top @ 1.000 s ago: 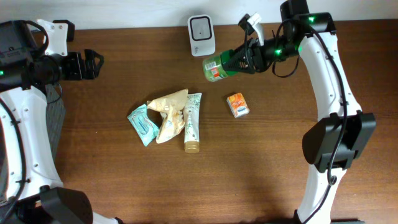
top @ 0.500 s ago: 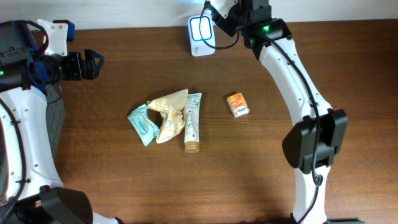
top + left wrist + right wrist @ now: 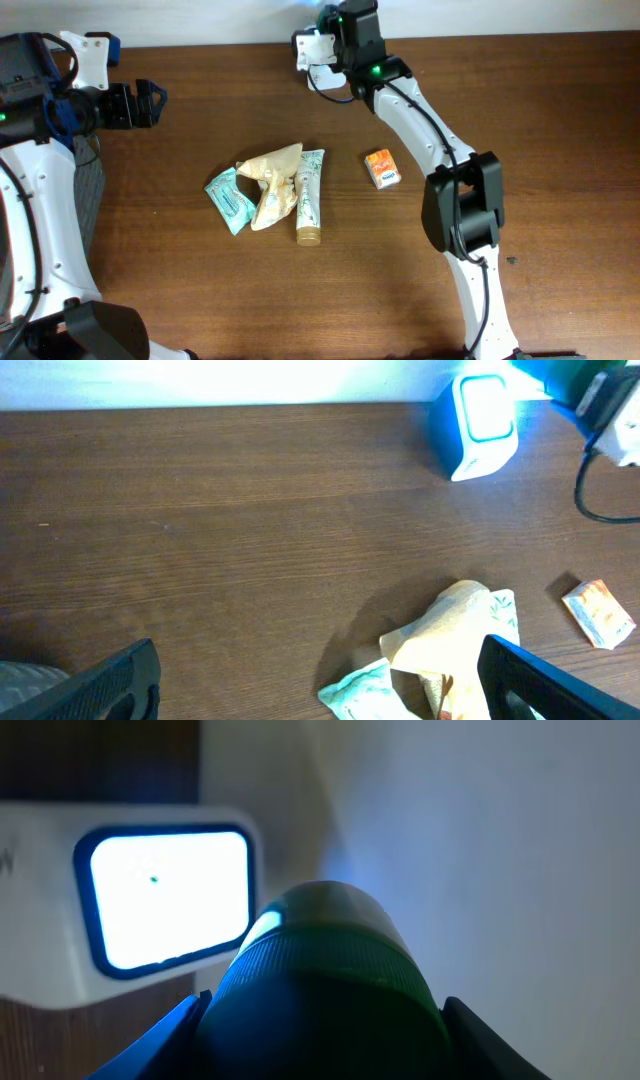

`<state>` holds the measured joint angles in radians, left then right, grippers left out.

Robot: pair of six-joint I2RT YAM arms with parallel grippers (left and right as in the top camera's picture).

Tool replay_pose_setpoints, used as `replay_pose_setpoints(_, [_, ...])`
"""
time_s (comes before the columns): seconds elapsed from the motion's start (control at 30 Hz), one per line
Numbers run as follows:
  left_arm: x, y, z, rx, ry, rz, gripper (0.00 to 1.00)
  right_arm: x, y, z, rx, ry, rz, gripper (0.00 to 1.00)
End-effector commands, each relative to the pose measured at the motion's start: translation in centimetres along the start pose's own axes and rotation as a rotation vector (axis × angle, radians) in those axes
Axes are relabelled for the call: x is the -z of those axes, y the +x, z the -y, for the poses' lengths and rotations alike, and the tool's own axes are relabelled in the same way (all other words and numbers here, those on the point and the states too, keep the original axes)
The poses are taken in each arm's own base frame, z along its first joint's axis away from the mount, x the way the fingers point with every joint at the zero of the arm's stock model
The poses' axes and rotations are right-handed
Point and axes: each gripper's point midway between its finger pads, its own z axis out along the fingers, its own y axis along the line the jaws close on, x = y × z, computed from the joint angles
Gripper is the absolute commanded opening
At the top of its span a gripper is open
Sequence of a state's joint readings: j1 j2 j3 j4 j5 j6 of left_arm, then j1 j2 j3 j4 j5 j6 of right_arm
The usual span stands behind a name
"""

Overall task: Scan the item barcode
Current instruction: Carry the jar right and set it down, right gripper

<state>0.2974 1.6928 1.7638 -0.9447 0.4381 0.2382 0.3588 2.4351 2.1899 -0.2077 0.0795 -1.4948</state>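
Note:
A bottle with a ribbed green cap (image 3: pixel 330 990) fills the right wrist view, and my right gripper (image 3: pixel 325 1020) is shut on it, one finger on each side. Just beyond the cap stands the white scanner (image 3: pixel 165 900), its window glowing bright blue-white. From overhead, the right gripper (image 3: pixel 335 30) hovers at the table's far edge and covers most of the scanner; the bottle is hidden there. In the left wrist view the scanner (image 3: pixel 480 420) glows at the back. My left gripper (image 3: pixel 155 100) hangs wide open at the far left, holding nothing.
A pile lies mid-table: a teal packet (image 3: pixel 230 198), a beige pouch (image 3: pixel 272 180) and a green-white tube (image 3: pixel 309 195). To its right lies a small orange box (image 3: pixel 382 168). The white wall runs along the table's far edge.
My right arm has swung left with the bottle, from the right of the scanner to directly over it. The scanner window lit up. The left arm has not moved.

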Motion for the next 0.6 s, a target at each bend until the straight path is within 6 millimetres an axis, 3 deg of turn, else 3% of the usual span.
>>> replay_pose_setpoints(0.0, [0.2, -0.4, 0.2, 0.006, 0.008, 0.011, 0.99, -0.2, 0.7, 0.7, 0.045, 0.027, -0.046, 0.51])
replay_pose_setpoints(0.23, [0.2, -0.4, 0.2, 0.006, 0.008, 0.011, 0.99, -0.1, 0.7, 1.0, 0.061, 0.035, -0.051, 0.51])
replay_pose_setpoints(0.3, [0.2, -0.4, 0.2, 0.006, 0.008, 0.011, 0.99, 0.7, -0.1, 2.2, -0.017, 0.056, -0.012, 0.51])
replay_pose_setpoints(0.43, [0.2, -0.4, 0.2, 0.006, 0.008, 0.011, 0.99, 5.3, 0.5, 8.1, -0.263, 0.145, 0.026, 0.50])
replay_pose_setpoints(0.47, [0.2, -0.4, 0.2, 0.006, 0.008, 0.011, 0.99, 6.2, 0.7, 8.8, -0.315, 0.143, 0.033, 0.50])
replay_pose_setpoints(0.57, [0.2, -0.4, 0.2, 0.006, 0.008, 0.011, 0.99, 11.8, 2.2, 11.0, -0.728, 0.064, 0.092, 0.51])
